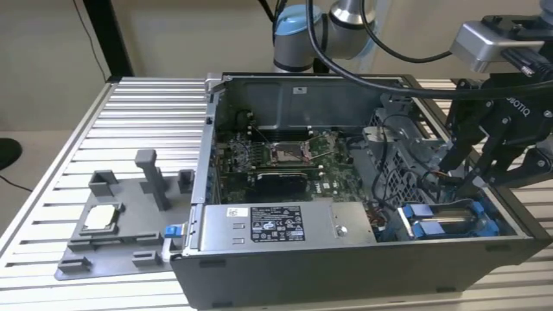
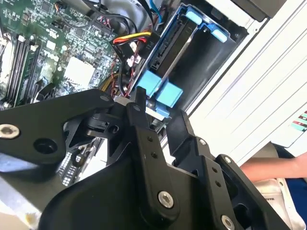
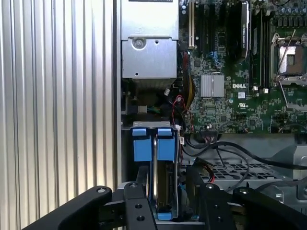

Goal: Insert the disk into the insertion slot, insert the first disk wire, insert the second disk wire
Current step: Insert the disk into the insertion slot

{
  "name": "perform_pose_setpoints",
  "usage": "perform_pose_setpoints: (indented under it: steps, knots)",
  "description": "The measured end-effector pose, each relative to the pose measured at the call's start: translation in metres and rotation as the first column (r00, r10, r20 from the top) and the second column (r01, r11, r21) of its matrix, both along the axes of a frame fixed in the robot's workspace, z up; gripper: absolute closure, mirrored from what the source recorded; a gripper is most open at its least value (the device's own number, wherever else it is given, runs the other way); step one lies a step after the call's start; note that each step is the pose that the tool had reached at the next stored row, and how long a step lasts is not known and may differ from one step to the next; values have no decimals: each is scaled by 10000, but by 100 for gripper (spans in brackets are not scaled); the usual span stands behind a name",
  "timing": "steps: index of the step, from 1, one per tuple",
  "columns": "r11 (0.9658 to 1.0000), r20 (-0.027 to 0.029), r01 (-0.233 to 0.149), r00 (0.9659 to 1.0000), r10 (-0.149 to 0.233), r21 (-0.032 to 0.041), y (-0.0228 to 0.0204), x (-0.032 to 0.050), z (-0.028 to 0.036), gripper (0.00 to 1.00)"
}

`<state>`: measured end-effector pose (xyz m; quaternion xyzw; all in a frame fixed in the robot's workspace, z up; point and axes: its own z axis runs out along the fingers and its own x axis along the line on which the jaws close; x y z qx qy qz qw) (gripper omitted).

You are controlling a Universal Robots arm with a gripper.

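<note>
My gripper hangs low over the corner of the open computer case on the exterior view's right, its black fingers spread on either side of the disk. They are partly open. In the first wrist view there is a gap between one finger and the blue carrier, so I have no hold on it (whether the other finger touches, I cannot tell). The disk stands on edge inside the insertion slot, with its two blue tabs towards the power-supply box and its silver body between the blue rails. In the second wrist view a bundle of red, yellow and black wires ends just beside the disk's end, but I cannot tell if it is plugged in. The green motherboard lies deeper in the case. Well apart, on the ribbed counter, a grey fixture carries a small square chip.
</note>
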<state>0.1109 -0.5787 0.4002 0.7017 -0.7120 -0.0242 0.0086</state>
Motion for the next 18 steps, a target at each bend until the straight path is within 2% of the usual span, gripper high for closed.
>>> perform_pose_setpoints:
  steps: [3,5,11,13,15,18]
  knots:
    - [10000,16,-1,10000,1,31,1,8,-14,0]
    - [10000,24,1,10000,-1,57,4,62,-27,0]
    - [9997,50,0,10000,-1,238,6,295,-65,0]
    - [9994,50,7,10000,-8,333,8,349,-84,0]
    - [9991,49,55,10000,-57,422,9,370,-112,0]
    - [9986,49,151,9999,-154,499,18,370,-151,0]
